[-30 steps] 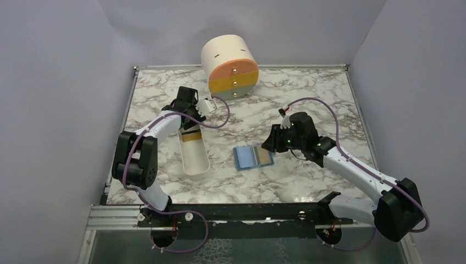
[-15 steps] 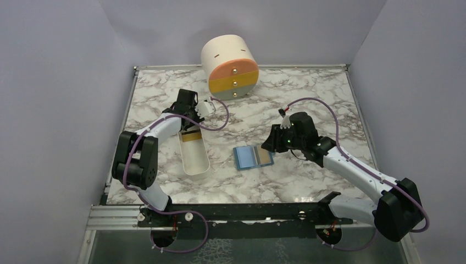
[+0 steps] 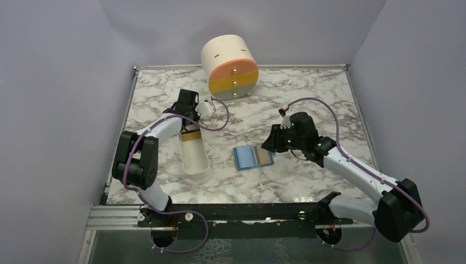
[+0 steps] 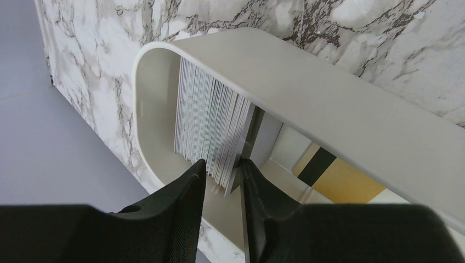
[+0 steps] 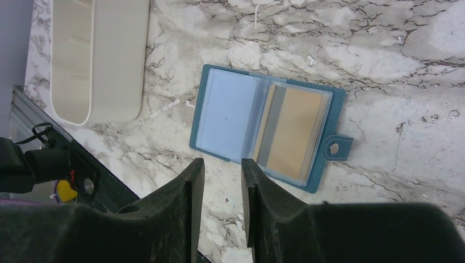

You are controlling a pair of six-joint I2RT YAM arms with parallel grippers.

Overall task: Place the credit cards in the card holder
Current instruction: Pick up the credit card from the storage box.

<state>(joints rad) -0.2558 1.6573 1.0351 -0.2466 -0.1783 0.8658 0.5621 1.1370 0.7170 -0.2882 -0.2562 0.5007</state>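
A stack of pale credit cards stands on edge in the long white tray. A gold card with a dark stripe lies flat in the same tray and also shows from above. My left gripper reaches into the tray's far end, its jaws narrowly closed on the lower corner of the stack, a grey card against the right finger. The blue card holder lies open on the table with a gold card in its right pocket. My right gripper hovers over its far right corner, slightly open and empty.
A cream cylinder with orange, yellow and grey drawers stands at the back. The tray lies left of the holder. Grey walls close in the marble table on three sides. The black base rail runs along the near edge.
My left gripper has shifted slightly toward the tray's near end and settled onto the card stack. The right arm and the card holder have not moved.
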